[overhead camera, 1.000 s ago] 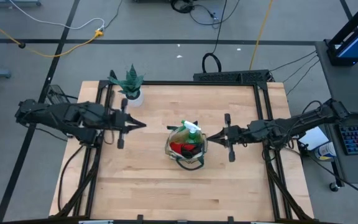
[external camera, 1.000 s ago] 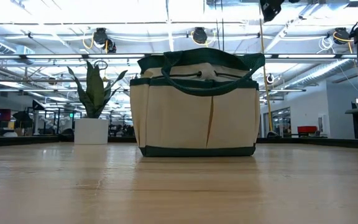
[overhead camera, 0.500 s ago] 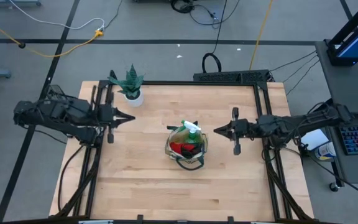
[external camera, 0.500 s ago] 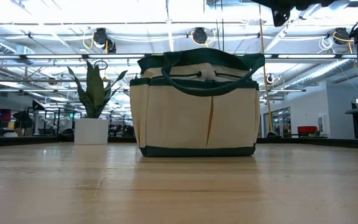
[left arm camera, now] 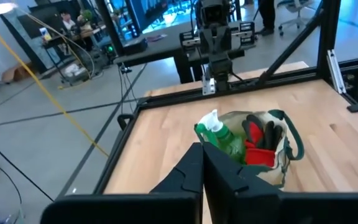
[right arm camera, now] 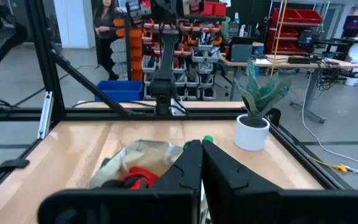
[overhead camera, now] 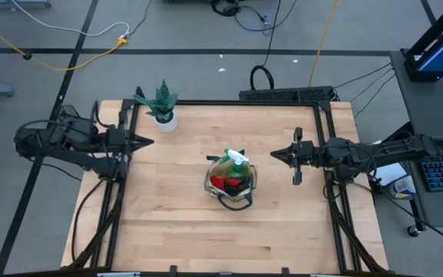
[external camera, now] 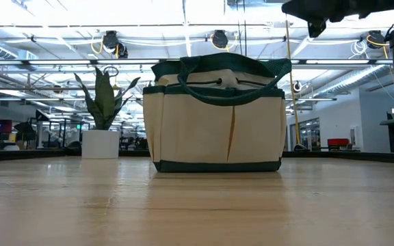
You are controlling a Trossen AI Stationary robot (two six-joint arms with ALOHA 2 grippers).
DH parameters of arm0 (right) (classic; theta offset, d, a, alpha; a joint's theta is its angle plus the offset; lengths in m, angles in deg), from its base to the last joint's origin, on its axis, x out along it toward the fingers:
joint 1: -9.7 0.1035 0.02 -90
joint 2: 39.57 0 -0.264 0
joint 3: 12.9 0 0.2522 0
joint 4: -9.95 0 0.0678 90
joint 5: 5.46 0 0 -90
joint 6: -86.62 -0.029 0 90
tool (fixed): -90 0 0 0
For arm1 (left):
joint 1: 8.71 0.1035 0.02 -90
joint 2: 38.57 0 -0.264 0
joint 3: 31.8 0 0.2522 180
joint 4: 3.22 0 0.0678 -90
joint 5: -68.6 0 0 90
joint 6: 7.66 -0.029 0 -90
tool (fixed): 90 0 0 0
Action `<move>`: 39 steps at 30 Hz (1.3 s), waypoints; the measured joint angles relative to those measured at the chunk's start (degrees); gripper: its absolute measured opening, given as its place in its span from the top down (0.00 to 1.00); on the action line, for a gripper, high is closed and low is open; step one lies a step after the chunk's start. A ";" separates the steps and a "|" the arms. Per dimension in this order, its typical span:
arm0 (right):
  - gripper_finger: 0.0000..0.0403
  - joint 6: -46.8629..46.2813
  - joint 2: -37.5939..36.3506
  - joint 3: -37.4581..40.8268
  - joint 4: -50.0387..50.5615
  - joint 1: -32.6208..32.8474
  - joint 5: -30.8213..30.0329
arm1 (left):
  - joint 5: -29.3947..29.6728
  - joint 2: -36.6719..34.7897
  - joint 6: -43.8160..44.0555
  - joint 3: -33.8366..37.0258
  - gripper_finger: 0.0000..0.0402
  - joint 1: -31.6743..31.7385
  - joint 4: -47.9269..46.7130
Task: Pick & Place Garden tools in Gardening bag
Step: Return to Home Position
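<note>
The beige gardening bag (overhead camera: 231, 181) with dark green trim stands upright on its base at the table's middle (external camera: 214, 119). Inside it show the green spray bottle (left arm camera: 224, 138) with its white nozzle, a red item (left arm camera: 258, 155) and dark tools (left arm camera: 261, 130). My left gripper (overhead camera: 149, 141) is shut and empty, high over the table's left edge, pointing toward the bag (left arm camera: 202, 163). My right gripper (overhead camera: 275, 155) is shut and empty, high over the table's right side, pointing at the bag (right arm camera: 201, 155).
A green spiky plant in a white pot (overhead camera: 162, 108) stands at the table's far left corner (right arm camera: 255, 106). Black frame rails (overhead camera: 229, 101) run along the table's edges. Bare wood lies all around the bag. People show in the room behind (right arm camera: 107, 31).
Both arms have drawn back from the bag: my left gripper toward the table's left edge, my right gripper toward the right edge. Both stay shut and empty. The bag has not moved.
</note>
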 joint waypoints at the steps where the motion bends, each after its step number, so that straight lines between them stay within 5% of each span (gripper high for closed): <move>1: 1.00 0.00 -0.30 0.17 -0.08 0.00 0.00 | -0.02 -0.95 0.02 0.66 0.99 0.01 0.00; 21: 1.00 -0.76 -12.03 12.73 -4.74 0.02 -0.11 | 4.37 -26.30 3.41 22.72 0.98 0.04 9.63; 39: 1.00 -1.22 -24.37 23.31 -8.65 0.02 -0.02 | 6.82 -30.58 3.53 30.64 0.99 0.04 11.24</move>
